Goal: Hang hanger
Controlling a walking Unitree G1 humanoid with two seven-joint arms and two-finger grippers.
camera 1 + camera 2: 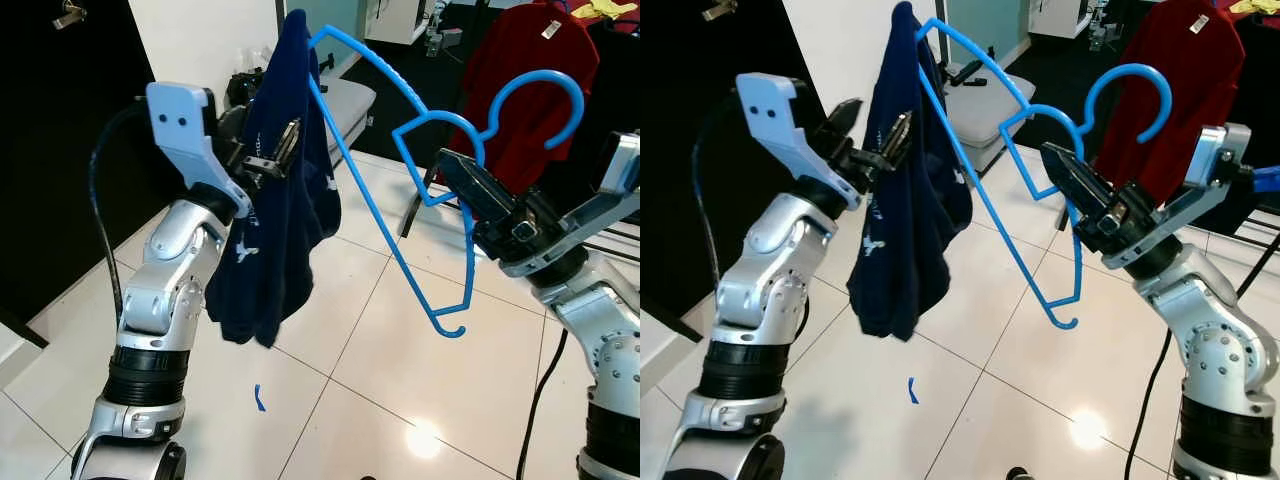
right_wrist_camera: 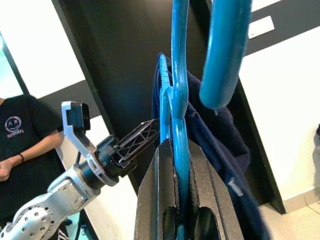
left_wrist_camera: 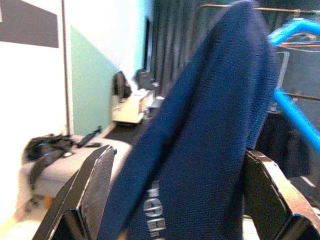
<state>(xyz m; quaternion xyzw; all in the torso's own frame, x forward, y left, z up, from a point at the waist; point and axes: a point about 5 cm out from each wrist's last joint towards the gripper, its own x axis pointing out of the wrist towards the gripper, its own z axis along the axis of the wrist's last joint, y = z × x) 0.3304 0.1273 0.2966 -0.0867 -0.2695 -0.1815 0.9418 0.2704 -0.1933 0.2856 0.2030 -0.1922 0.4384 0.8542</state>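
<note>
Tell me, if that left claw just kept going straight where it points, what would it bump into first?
Most likely the navy shirt. It hangs between the left claw's open fingers, draped over one end of the blue hanger.

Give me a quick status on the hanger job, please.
Right claw shut on blue hanger, held up. Left claw open, straddling navy garment draped over one hanger arm. Red shirt hangs behind.
</note>
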